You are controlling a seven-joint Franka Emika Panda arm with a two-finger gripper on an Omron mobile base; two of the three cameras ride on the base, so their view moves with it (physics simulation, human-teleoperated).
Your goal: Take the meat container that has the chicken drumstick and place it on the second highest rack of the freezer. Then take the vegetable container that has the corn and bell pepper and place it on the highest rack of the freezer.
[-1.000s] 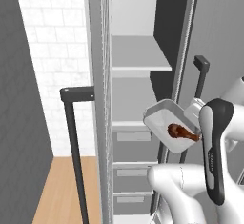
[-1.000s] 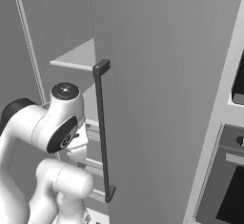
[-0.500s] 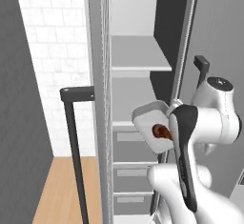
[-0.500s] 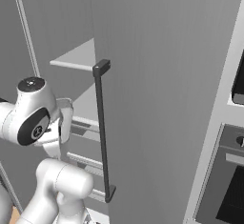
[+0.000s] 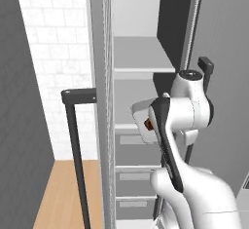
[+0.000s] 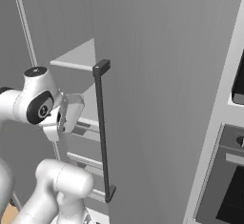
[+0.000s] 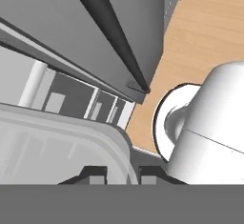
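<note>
Tray w/ drumstick up at the freezer, 1 of each.

You've got 1 tray, tilted on edge, w/ 1 drumstick peeking out behind the arm. End effector nearly shut, pinching the tray rim. Tray sits just in front of the 2nd rack; top rack above it is bare. 2 shelf boards, drawers below. Vs 0.5 s ago: arm swung higher, tray tipped steeper & closer to the opening.

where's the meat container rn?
In the left base view the meat container is clamped by its rim in the gripper, tipped on edge at the open freezer front, level with the second highest rack, above the drawers.
</note>
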